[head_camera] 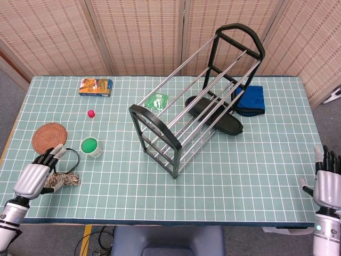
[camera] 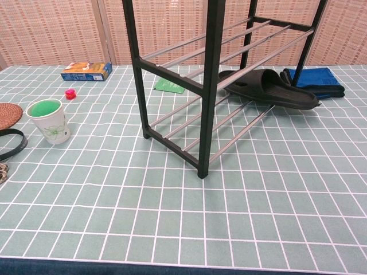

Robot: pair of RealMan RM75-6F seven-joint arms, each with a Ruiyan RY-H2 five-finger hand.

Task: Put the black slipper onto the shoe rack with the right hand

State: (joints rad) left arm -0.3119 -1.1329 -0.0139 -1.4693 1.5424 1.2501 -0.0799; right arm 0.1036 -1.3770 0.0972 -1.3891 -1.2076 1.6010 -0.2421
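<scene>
The black slipper (head_camera: pixel 217 116) (camera: pixel 268 87) lies on the lowest rails of the shoe rack (head_camera: pixel 186 104) (camera: pixel 209 80), its heel end poking out past the rack's right side. Nothing holds it. My right hand (head_camera: pixel 327 181) hovers at the table's near right corner, far from the slipper, fingers apart and holding nothing. My left hand (head_camera: pixel 36 176) hangs over the near left edge beside a rope bundle, fingers loosely spread, also holding nothing. Neither hand shows in the chest view.
A blue cloth (head_camera: pixel 251 100) lies right of the rack. A green packet (head_camera: pixel 157 100) sits behind it. On the left are a green-filled cup (head_camera: pixel 91 146), red cap (head_camera: pixel 91 113), snack box (head_camera: pixel 96 86), woven coaster (head_camera: pixel 48 137), black band (head_camera: pixel 67 158) and rope bundle (head_camera: pixel 63 180).
</scene>
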